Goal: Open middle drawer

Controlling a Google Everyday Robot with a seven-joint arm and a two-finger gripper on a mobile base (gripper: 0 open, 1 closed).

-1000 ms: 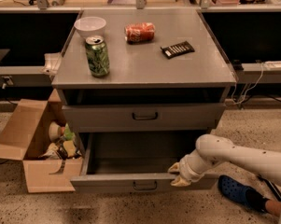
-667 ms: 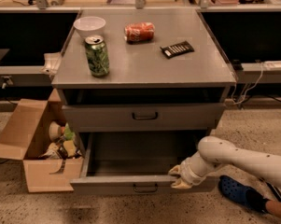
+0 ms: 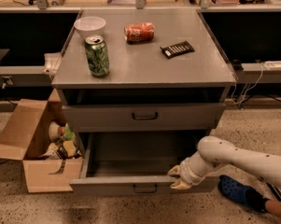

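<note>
The middle drawer [image 3: 107, 185] stands pulled well out beneath the worktop [image 3: 144, 64]. The gripper [image 3: 177, 177] sits at its front rim, right of the handle [image 3: 144, 189], probably to draw it. Whether the jaws clamp the rim cannot be told.

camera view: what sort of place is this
Probably a lab or office workspace: a grey metal drawer cabinet, cluttered benches behind, a cardboard box of odds on a speckled floor. The tool sits at the front rim of the pulled-out drawer.

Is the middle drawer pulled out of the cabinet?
Yes, the middle drawer stands pulled out, its inside visible, with the tool at its front edge.
</note>
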